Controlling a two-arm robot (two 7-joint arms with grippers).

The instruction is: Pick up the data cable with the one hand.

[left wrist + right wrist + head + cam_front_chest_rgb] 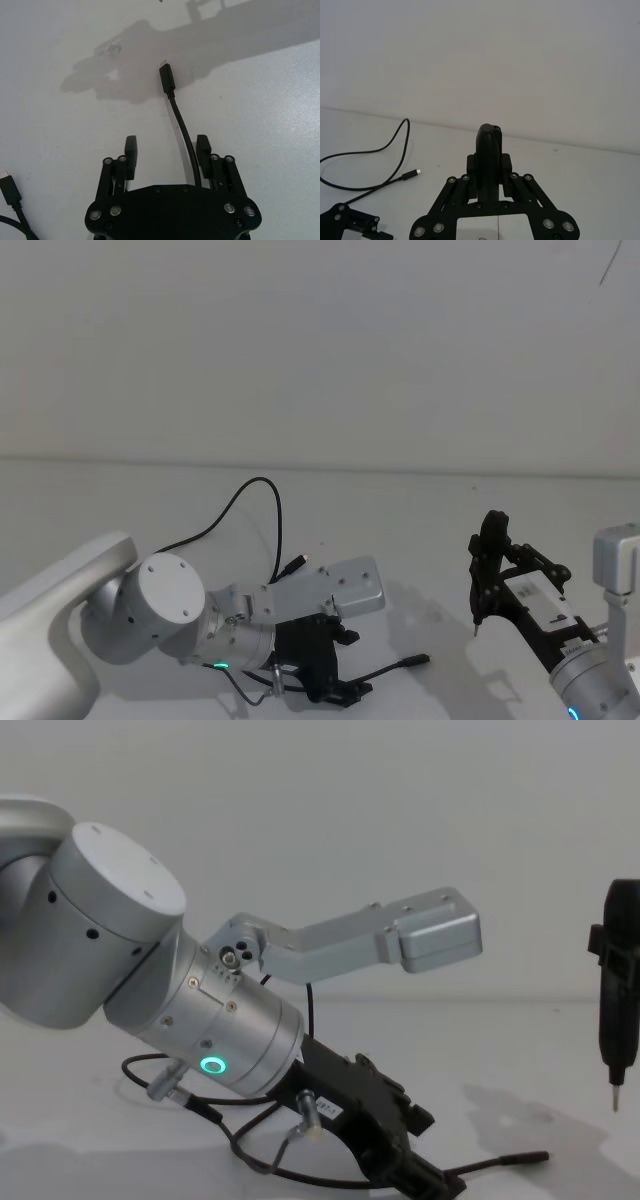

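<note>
Fingers (131,150) of the black plastic 2-jaw left gripper (166,146), carried on a big silver cylindrical wrist (215,1020) with a green ring light, stand spread apart and low over the white bench (450,520), gripping nothing. The long thin black data cable (176,110) runs up between them, lying flat on the bench. Its slim straight plug (166,77) lies just beyond the fingertips. The narrow black right gripper (488,131) hangs raised well off to the right, its fingers closed on a black pen-shaped tool with a thin metal tip.

Risk, as I judge it, comes from the cord not sitting centred: it passes close beside 1 finger and well clear of the other. Closing from here could shove it sideways or catch it only at a pad's edge. A cord this thin and limp may also slip out, or be missed altogether if the fingers close a little too high above the bench.

The left wrist view gives that off-centre line, which the head view hides under the gripper's body. The head view adds the cable's wider run: a loop (262,485) toward the back of the bench and the small silver-tipped plug (296,564) lying beside the arm. The chest view, from the side, tells how near the bench the fingers are.
</note>
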